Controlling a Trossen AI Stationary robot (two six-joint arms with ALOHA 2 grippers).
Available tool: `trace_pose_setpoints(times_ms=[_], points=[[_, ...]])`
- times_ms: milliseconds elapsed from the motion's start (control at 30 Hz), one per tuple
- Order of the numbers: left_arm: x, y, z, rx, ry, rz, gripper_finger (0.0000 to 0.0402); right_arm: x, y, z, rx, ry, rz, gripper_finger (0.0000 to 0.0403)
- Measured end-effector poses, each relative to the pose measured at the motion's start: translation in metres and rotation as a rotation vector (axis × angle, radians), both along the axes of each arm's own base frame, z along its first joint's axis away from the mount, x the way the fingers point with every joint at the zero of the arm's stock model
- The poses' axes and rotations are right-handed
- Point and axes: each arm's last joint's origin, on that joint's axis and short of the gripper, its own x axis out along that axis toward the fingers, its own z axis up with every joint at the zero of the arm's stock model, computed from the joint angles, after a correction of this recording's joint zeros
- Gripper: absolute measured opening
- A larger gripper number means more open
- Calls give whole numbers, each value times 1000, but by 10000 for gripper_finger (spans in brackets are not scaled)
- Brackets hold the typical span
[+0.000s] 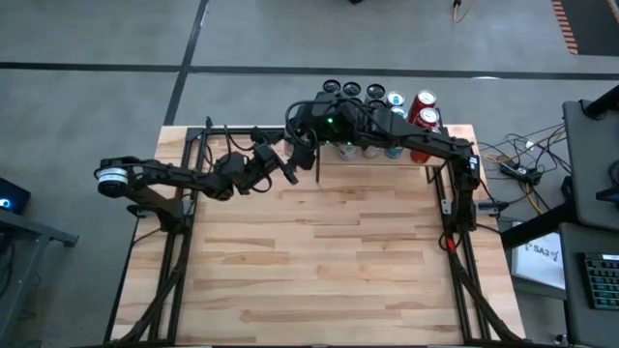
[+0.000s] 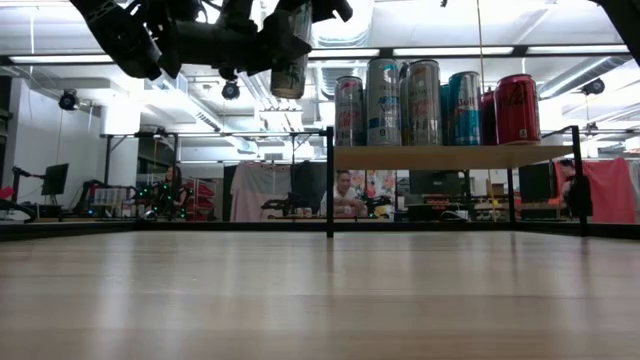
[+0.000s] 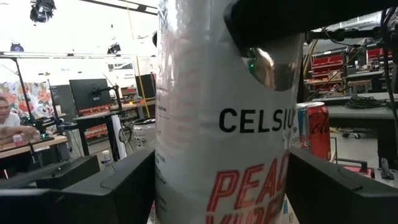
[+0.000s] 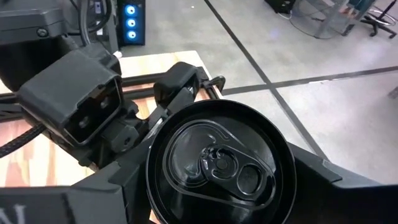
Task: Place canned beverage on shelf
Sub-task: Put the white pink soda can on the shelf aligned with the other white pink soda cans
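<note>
A tall white can [image 3: 217, 112] with a dark top [image 4: 217, 162] hangs high above the table's far middle [image 2: 290, 60]. My right gripper [image 4: 214, 186] is shut on its upper part. It reaches in from the shelf side and slants slightly down. My left gripper [image 3: 221, 186] comes nearly level from the table's left, open. Its fingers stand close on either side of the can's lower body, and I see no sure touch. The shelf [image 2: 450, 157], a light-wood board on black posts at the far right, carries several upright cans [image 2: 420, 100]. My right gripper pinches the can just below its rim [image 4: 155, 155], one finger on each side of the round wall. The fingers lie across the can, coming from the table's right and far side, tilted a little downward. The can hangs upright, lifted clear of table and shelf.
The shelf's cans [image 1: 395, 100] fill its board, a red one [image 2: 517, 108] at the right end. A black shelf post [image 2: 329, 180] stands just right of the held can. Bare planks [image 1: 319, 251] spread toward the near edge. People sit in the room beyond [image 2: 345, 195].
</note>
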Motion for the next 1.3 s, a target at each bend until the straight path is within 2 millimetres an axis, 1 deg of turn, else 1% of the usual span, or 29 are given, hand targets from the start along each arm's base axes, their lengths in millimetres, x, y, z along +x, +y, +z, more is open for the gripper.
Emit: trace_pose_setpoints(times_ms=[133, 267, 367, 500, 567, 733, 867, 933, 1067, 1200, 1300], points=[[-1, 0, 1, 2, 11, 2, 287, -3, -1, 5, -4, -11, -15, 243], [-2, 0, 2, 2, 9, 7, 291, -9, -4, 13, -47, -4, -89, 243], [-2, 0, 1, -1, 17, 9, 291, -15, -11, 15, -55, 13, -128, 243], [-2, 1, 0, -9, 24, 32, 291, -22, -23, 17, -93, 39, -221, 243], [-2, 2, -1, -14, 27, 48, 291, -26, -27, 16, -83, 64, -227, 243], [0, 1, -8, -23, 104, 48, 291, -32, -30, 7, -20, 154, -231, 243], [1, 2, -15, -42, 173, 53, 291, -33, -30, 5, -13, 176, -233, 243], [-1, 2, -15, -54, 187, 87, 291, -34, -29, 2, -7, 204, -233, 243], [-9, 3, -8, -50, 217, 182, 291, -35, -29, -7, 11, 263, -235, 243], [-18, 1, 3, -11, 237, 196, 291, -33, -29, -15, 15, 285, -235, 243], [-25, -1, 10, 7, 232, 173, 291, -31, -30, -22, 23, 308, -237, 243]])
